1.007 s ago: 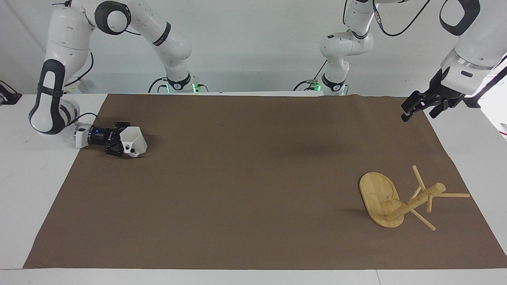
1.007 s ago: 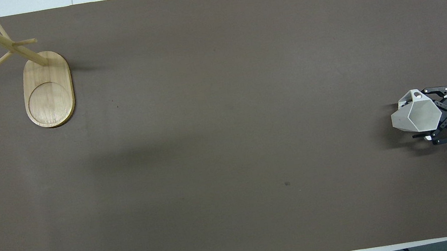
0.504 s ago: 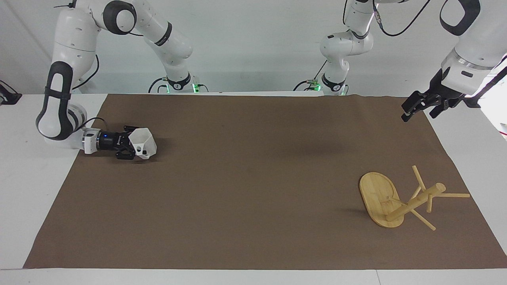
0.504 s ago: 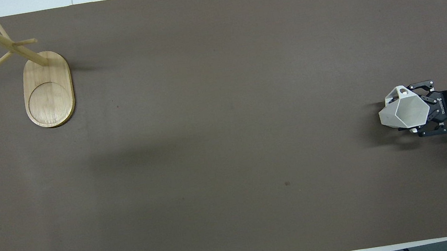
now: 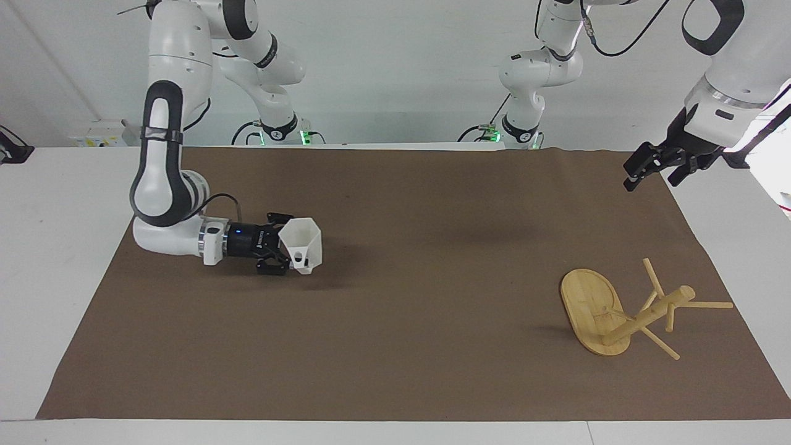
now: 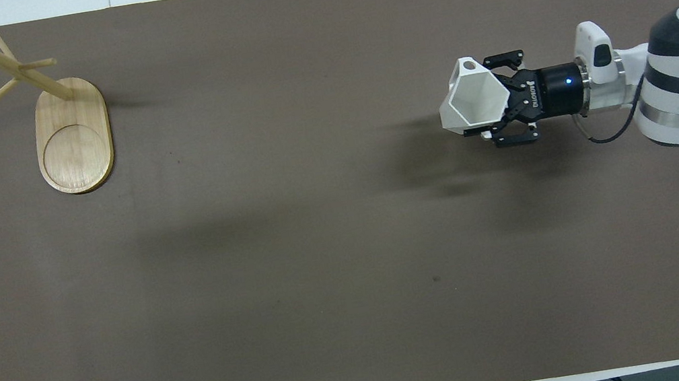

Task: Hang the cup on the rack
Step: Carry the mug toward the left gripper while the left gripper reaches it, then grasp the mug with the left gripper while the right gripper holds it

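Facing camera: high, across the desk (image 5: 395,346), toward the robots. Overhead camera: steeply down. Both cover the whole mat (image 6: 322,254).

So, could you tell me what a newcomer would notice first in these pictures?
Probably the white cup, gripped by the right gripper and held upright over the brown mat toward the right arm's end. Next, the bamboo rack at the left arm's end, with the left gripper waiting in the air nearby.
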`<state>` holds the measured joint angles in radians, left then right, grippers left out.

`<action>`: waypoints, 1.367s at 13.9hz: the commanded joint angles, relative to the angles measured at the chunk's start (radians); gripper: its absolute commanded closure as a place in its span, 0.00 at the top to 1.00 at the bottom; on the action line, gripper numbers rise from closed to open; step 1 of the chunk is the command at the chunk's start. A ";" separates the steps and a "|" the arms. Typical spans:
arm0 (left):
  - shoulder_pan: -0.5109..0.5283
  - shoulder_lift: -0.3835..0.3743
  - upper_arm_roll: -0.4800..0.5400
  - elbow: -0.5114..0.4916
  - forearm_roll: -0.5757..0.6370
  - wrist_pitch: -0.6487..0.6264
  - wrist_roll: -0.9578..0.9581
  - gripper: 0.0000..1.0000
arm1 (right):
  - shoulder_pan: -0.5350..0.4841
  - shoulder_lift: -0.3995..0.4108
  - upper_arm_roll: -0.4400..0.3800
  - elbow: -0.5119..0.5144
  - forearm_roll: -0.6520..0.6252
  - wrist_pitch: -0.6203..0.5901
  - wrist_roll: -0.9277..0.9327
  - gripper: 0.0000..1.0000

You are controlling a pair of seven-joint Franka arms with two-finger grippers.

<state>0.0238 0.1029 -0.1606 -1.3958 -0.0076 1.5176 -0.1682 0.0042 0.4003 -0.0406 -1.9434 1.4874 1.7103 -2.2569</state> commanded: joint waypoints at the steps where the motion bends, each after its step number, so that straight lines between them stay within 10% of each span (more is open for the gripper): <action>1: -0.152 -0.017 0.003 -0.051 0.021 0.061 -0.182 1.00 | 0.142 0.008 -0.005 0.035 0.143 0.141 0.094 0.26; 7: -0.490 0.113 0.003 -0.037 0.127 0.154 -0.632 1.00 | 0.394 0.017 -0.005 0.115 0.290 0.460 0.183 0.26; 19: -0.590 0.276 0.003 0.069 0.126 0.260 -0.777 0.92 | 0.453 0.022 -0.005 0.115 0.301 0.525 0.157 0.26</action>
<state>-0.5315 0.3654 -0.1721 -1.3407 0.1039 1.7548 -0.9096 0.4505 0.4136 -0.0412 -1.8421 1.7651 2.2237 -2.0853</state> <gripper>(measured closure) 0.018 0.203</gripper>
